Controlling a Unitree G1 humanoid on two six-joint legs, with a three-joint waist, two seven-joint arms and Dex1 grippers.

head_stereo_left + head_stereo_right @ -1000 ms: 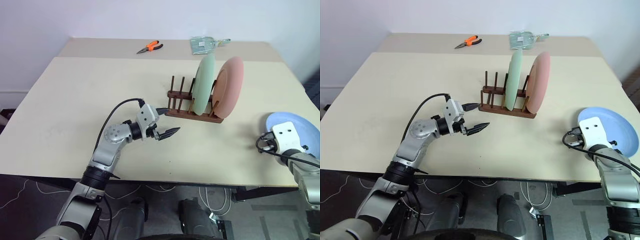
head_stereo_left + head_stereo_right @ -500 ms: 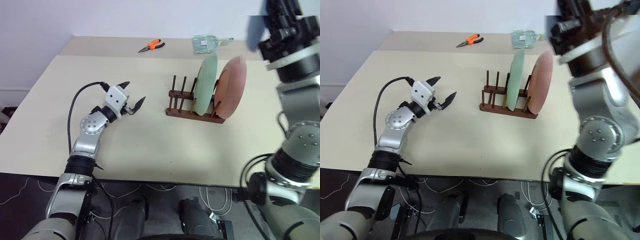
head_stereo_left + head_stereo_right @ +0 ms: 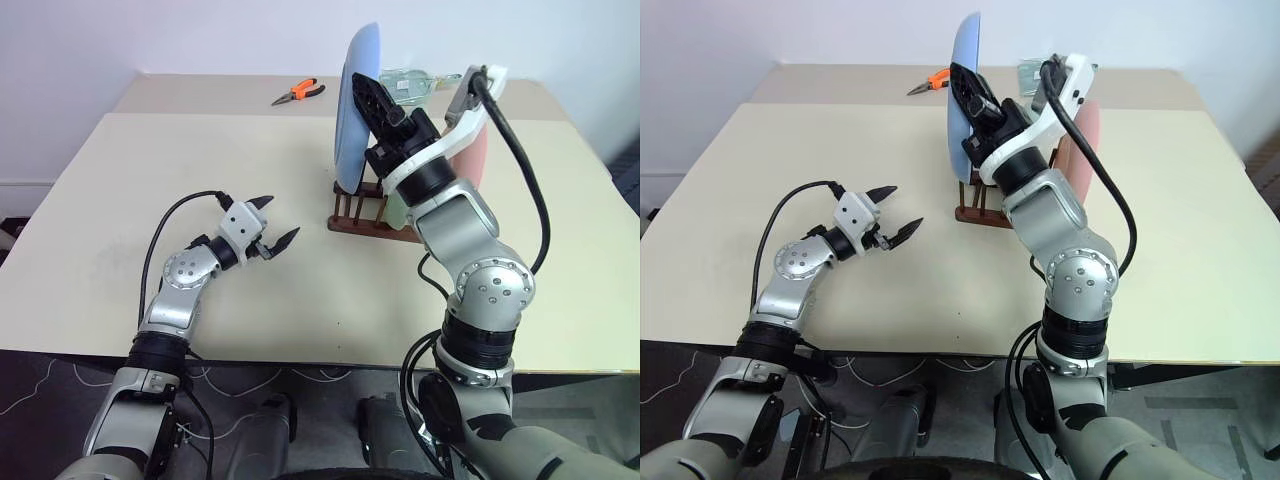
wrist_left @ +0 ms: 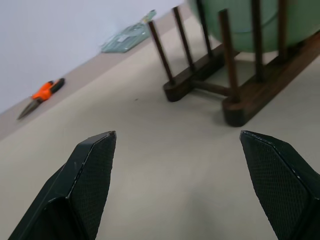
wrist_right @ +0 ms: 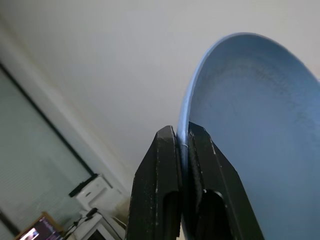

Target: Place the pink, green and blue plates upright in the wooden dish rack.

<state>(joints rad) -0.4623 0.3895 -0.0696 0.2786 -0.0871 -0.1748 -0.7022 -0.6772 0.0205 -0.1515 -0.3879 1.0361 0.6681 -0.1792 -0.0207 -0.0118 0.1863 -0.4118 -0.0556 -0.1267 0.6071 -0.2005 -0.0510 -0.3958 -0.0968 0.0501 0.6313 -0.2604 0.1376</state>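
Up from the table's right edge comes the blue plate [image 3: 356, 105], and now it stands on its rim in the air, just above the near-left end of the wooden dish rack [image 3: 372, 213]. My right gripper [image 5: 184, 146] has swung across with it from the far right; both black fingers are clamped tight on the plate's rim, one finger on each face, as the right wrist view shows. The plate is close to vertical, with its hollow face turned towards my right arm. Whether its lower edge already touches the pegs I cannot tell, since my own gripper and forearm cover that spot.

My left gripper [image 3: 272, 224] has pulled back leftwards, away from the rack, and hovers low over the bare table [image 3: 120, 190], well apart from the rack. Its fingers [image 4: 90, 170] are spread wide and hold nothing.

In the rack, the green plate [image 4: 240, 22] stands upright between the pegs, and the pink plate [image 3: 1081, 140] stands behind it at the far-right end, peeking out past my right arm. The front pegs on the left end are free.

At the back of the table lie orange-handled pliers [image 3: 299, 94], with a clear plastic dustpan [image 3: 408, 84] a little to their right.
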